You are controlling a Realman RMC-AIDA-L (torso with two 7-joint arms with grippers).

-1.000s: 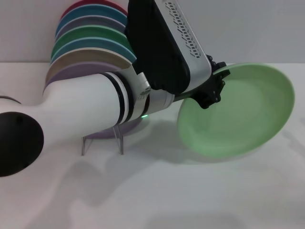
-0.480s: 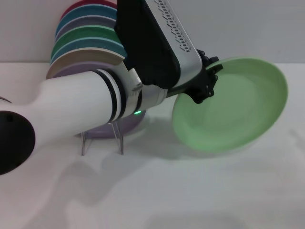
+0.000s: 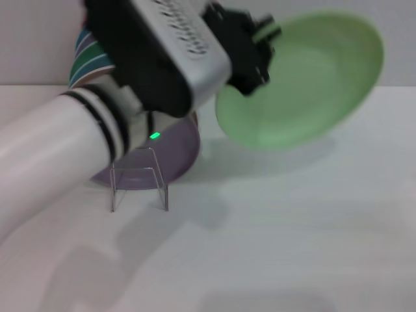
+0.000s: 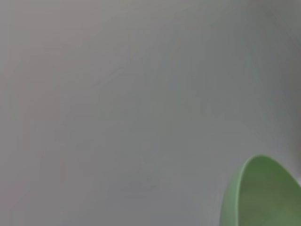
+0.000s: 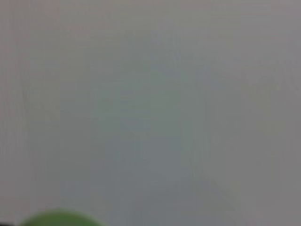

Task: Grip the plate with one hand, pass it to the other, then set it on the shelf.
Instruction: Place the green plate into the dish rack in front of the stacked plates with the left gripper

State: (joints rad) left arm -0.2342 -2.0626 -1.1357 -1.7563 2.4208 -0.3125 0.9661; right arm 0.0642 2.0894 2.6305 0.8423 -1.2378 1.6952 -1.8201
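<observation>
Plate (image 3: 305,78) hangs tilted, its rim clamped by left claw (image 3: 260,49).

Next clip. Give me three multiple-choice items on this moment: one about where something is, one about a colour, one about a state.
1. Where is the plate?
A. flat on the table
B. in the air beside the left gripper
C. slotted in the shelf

2. What colour is the plate sitting lowest at the front of the shelf?
A. lavender
B. yellow
C. black

3. What is the left gripper doing?
A. hanging open and empty
B. shut on the plate's rim
C. pressing on the table

Answers: 1 B, it hangs tilted above its shadow on the table. 2 A, the lavender plate stands behind the wire loop. 3 B, its black fingers pinch the rim.
</observation>
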